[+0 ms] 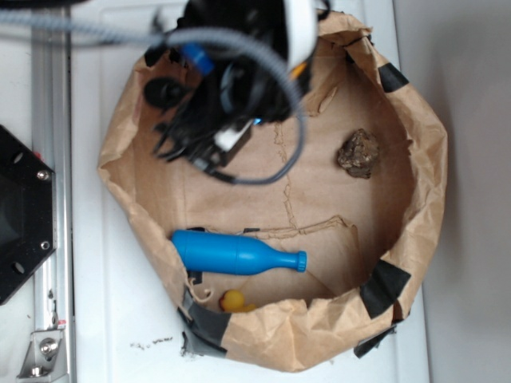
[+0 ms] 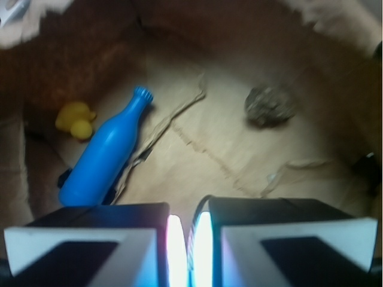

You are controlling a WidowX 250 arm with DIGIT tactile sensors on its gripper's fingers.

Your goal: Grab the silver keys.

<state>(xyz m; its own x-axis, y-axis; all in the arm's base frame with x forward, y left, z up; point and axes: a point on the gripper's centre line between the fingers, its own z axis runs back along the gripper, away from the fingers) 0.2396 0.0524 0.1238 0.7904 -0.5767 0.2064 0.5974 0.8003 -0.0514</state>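
Brown paper basin (image 1: 415,239): blue plastic bottle (image 1: 235,254) lying flat, yellow rubber duck (image 1: 232,301) just beside, lumpy dark-brown rock (image 1: 358,153) apart. Gripper (image 2: 188,251) fingers (image 2: 175,251) narrow, almost together, nothing visible between.

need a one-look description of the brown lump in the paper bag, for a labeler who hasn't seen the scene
Find the crumpled brown paper basin patched with black tape. On its floor, far from the blue bottle and the yellow duck, the dark-brown lump lies alone. It is rough, knobbly and dull, while the bottle is smooth bright blue and the duck is yellow.
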